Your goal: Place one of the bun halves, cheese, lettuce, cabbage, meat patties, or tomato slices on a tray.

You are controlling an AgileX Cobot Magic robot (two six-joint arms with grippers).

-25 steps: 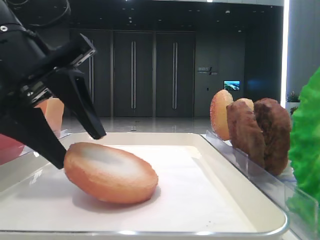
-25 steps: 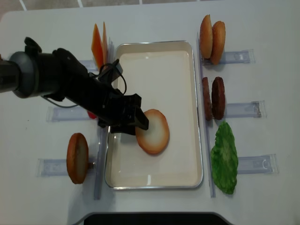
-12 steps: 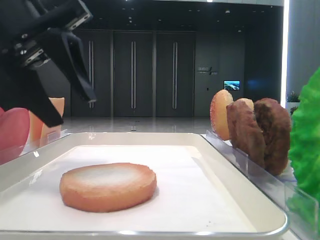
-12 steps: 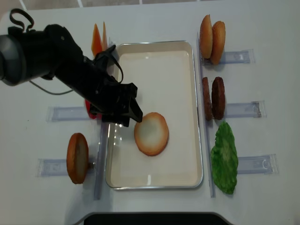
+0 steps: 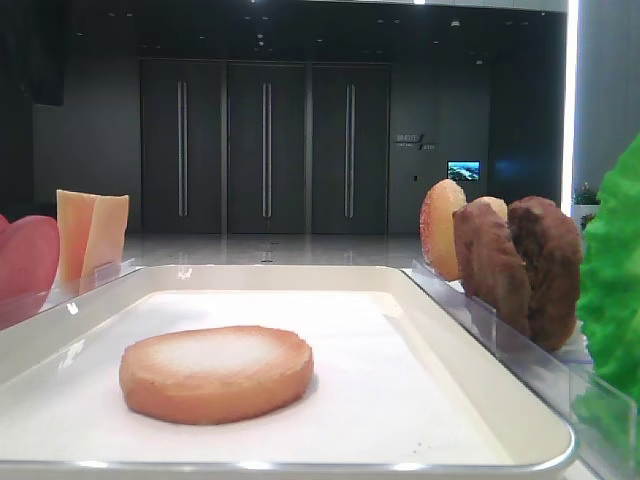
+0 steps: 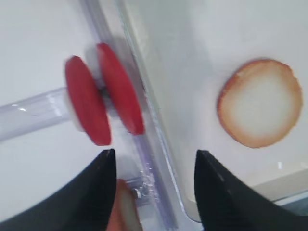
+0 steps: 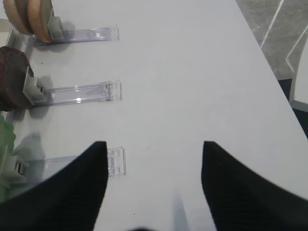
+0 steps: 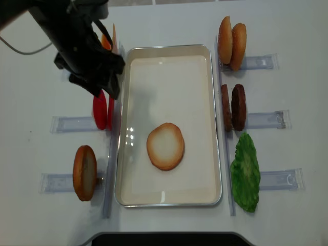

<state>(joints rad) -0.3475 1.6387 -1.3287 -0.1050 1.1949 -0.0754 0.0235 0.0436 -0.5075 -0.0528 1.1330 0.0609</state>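
Observation:
One bun half (image 8: 165,146) lies flat, pale face up, on the cream tray (image 8: 169,47), also seen low down as the bun half (image 5: 215,372) and from above as the bun half (image 6: 260,103). My left gripper (image 8: 102,87) hangs open and empty above the tray's left rim, over the red tomato slices (image 6: 86,106). My right gripper (image 7: 151,147) is open over bare table. Cheese (image 8: 107,38) stands at the far left. Two more bun halves (image 8: 231,36), meat patties (image 8: 233,107) and lettuce (image 8: 245,171) line the right side.
Another bun half (image 8: 84,172) stands upright in a clear holder left of the tray. Clear plastic holders (image 7: 82,94) run along both sides of the tray. The table edge (image 7: 269,72) lies to the right of my right gripper.
My left gripper has let go of the bun half, risen and drawn back to the upper left. The bun half has dropped from tilted to flat on the tray.

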